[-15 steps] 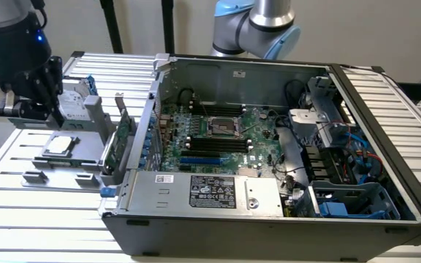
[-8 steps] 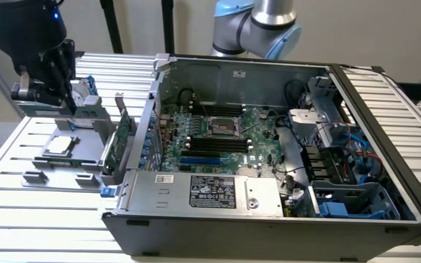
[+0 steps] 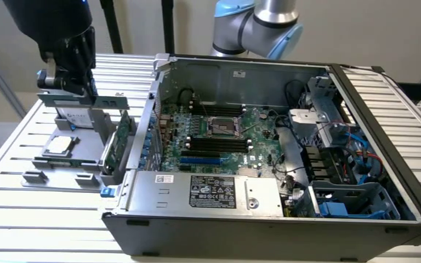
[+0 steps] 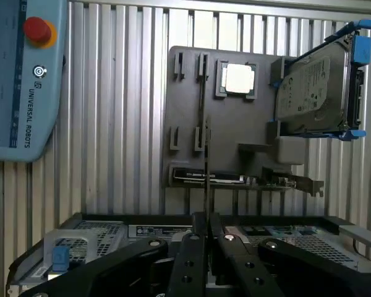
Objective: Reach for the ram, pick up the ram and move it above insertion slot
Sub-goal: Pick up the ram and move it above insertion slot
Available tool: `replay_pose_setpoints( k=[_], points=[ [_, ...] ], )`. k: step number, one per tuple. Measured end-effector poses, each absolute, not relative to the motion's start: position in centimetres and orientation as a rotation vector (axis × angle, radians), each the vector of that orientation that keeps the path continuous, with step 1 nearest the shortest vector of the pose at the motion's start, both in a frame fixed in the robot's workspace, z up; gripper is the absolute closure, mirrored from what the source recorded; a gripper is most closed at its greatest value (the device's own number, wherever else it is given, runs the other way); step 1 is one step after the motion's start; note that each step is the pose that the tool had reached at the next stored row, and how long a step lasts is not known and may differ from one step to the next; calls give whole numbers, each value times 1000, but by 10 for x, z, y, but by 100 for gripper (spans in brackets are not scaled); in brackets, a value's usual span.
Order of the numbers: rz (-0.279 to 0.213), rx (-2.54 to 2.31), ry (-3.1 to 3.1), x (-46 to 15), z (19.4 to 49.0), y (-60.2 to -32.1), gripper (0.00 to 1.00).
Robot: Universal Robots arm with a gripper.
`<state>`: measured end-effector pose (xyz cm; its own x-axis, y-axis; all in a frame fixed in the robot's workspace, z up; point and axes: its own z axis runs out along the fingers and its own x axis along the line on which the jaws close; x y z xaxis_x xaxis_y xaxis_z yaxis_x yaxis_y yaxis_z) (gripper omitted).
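Pinched end effector (image 4: 206, 232) holds the ram (image 4: 206, 167) edge-on, lifted over the grey fixture tray (image 4: 235, 124).
Pick-up looks done; I hang off the computer case (image 3: 269, 219), motherboard slots (image 3: 214, 143) well apart, so transfer remains.

Arm (image 3: 258, 24) cut off by the exterior view's upper edge; hard drive (image 4: 318, 86) label unreadable.

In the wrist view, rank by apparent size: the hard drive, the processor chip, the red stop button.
1. hard drive, clearly largest.
2. processor chip.
3. red stop button, slightly smaller than the chip, though its distance from the camera may differ, so this is unsure.
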<state>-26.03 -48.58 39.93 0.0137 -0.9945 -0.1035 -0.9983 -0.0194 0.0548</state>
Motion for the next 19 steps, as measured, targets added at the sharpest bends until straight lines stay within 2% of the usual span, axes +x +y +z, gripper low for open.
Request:
replay_pose_setpoints(
  k=[19],
  points=[
    [219,-2199,2143,-174,404,-486,87]
  ],
)
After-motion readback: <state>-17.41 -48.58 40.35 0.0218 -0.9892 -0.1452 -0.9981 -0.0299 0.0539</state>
